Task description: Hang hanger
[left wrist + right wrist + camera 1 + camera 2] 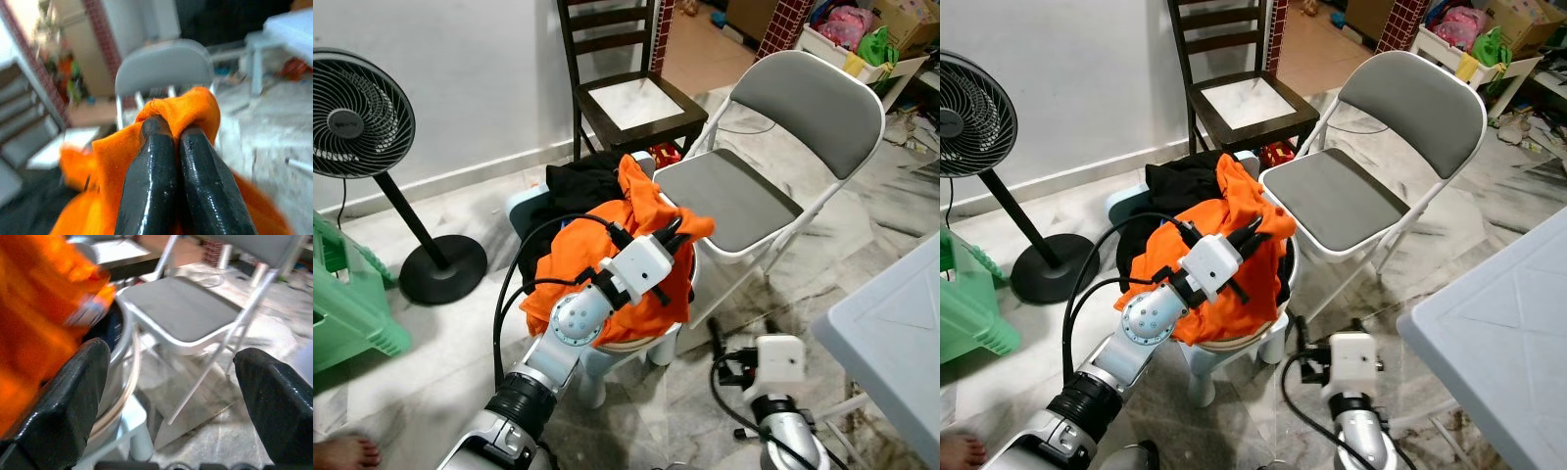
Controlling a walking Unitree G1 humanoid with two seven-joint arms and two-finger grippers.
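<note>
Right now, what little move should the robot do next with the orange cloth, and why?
Probably lift it straight up a little. The left tool is shut on a fold of the orange cloth, which lies heaped with black clothes on a basin. The right tool hangs open, low beside it.

Blurred orange cloth (34, 328) beside the right end effector (176, 396), bare foot (342, 452) cut by the edge.
</note>
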